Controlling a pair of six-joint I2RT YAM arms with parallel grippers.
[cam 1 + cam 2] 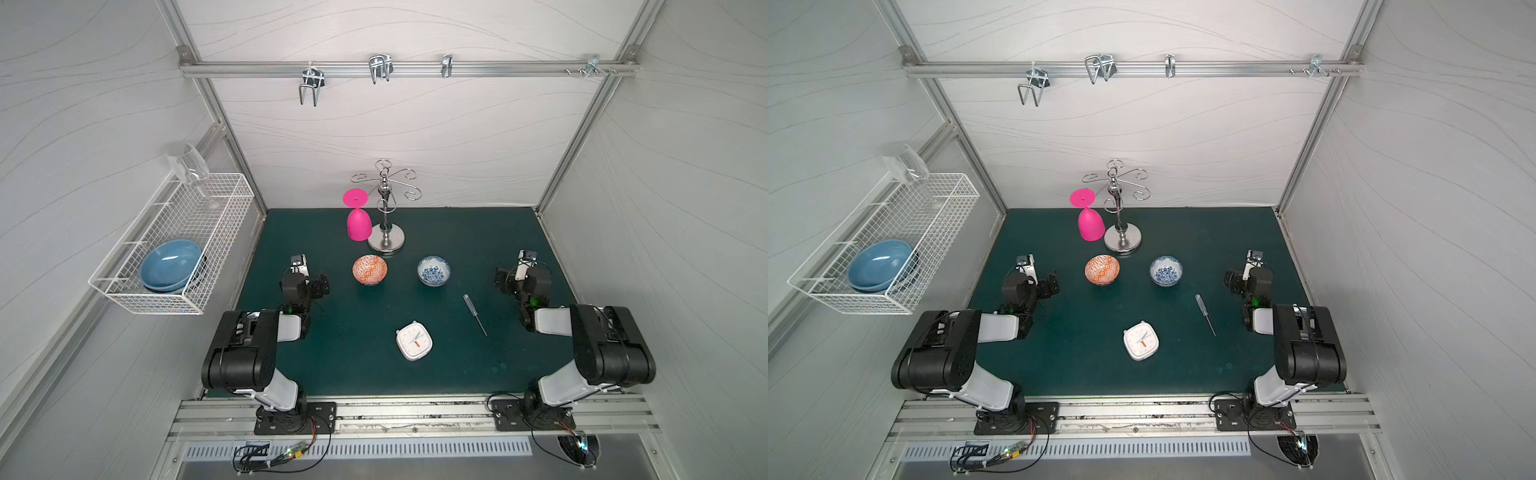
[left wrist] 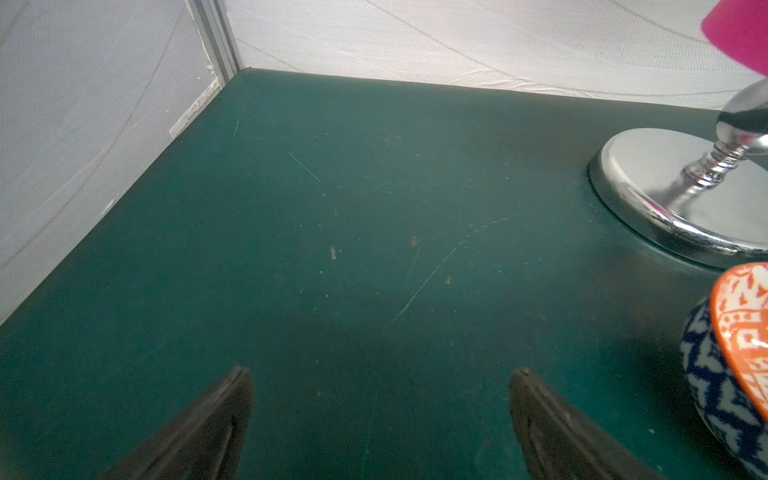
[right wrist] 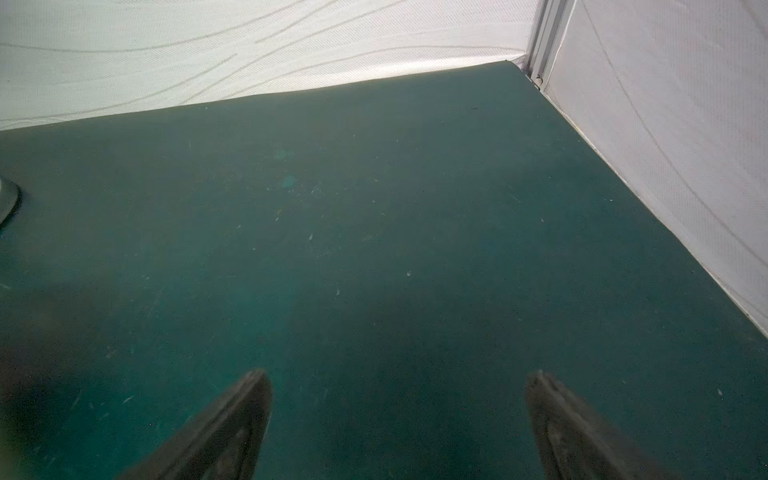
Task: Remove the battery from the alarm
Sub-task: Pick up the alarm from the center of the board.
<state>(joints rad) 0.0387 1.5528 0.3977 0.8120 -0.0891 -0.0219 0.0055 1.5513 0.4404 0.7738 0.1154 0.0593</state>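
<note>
While the left pincer (image 2: pixel 380 374) and right pincer (image 3: pixel 401 374) both gape wide and empty, the alarm (image 1: pixel 414 341) lies face-up front-middle on the green worktop (image 1: pixel 353 324): white rounded square, dark hands, one orange hand.

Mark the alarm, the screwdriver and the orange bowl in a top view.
alarm (image 1: pixel 414 341), top view, middle of its white face.
screwdriver (image 1: pixel 473 311), top view, lower end of the clear handle.
orange patterned bowl (image 1: pixel 370 269), top view, its inside.

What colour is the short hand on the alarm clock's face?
Orange, against the alarm clock's white face; the other hands are dark. Clearest in a top view.
</note>
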